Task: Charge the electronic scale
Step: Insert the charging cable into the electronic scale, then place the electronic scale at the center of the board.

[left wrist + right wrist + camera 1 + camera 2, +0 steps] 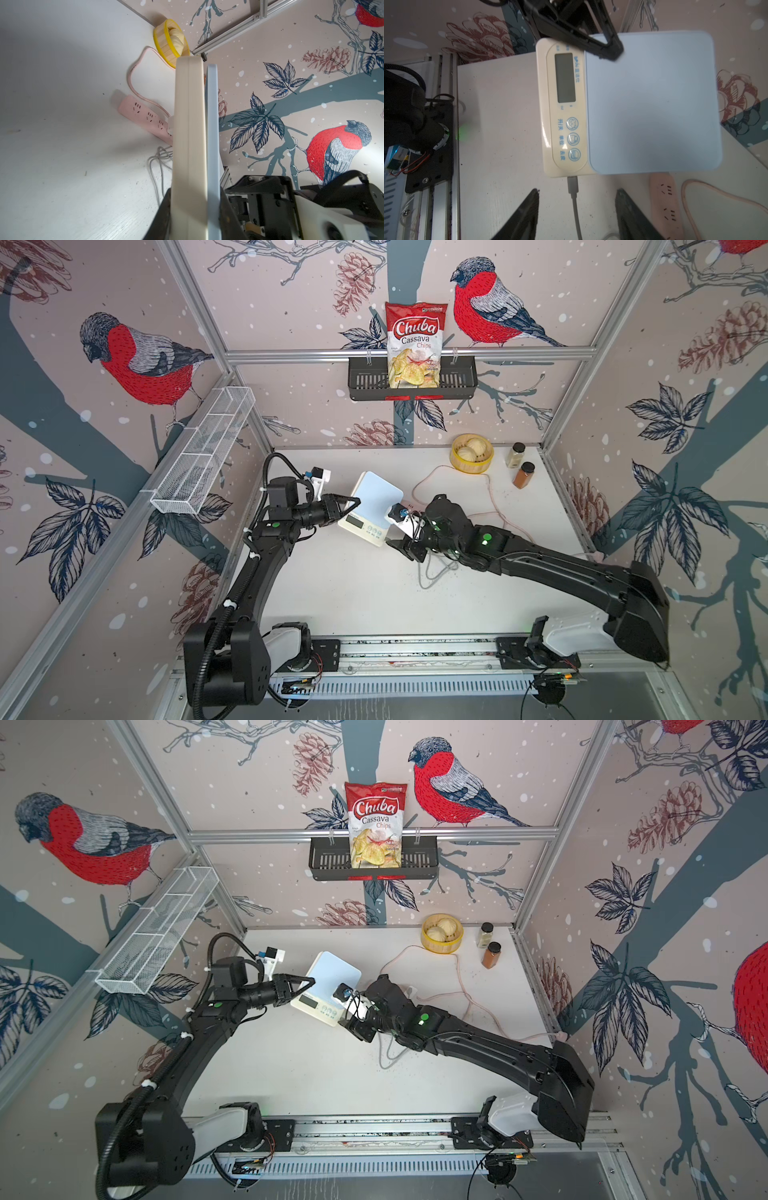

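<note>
White tabletop (353, 593): cream-white, blue-topped electronic scale (652, 104), grey cable (572, 184) inserted.
Left gripper (352, 502) clamps it steady; right gripper (577, 191) has jaws apart astride the cable.

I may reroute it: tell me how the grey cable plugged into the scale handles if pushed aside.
Probably floppy: the grey cable lies in loose loops on the table. Its plug looks rigid and sits in the scale, so a sideways shove might strain that joint. It seems thin and light, likely sliding easily.

Bullfinch-and-pinecone wallpaper walls (124, 364), aluminium frame rails (291, 354), white tabletop (353, 593), black wall basket (365, 383), white mesh shelf (203, 452)
</note>
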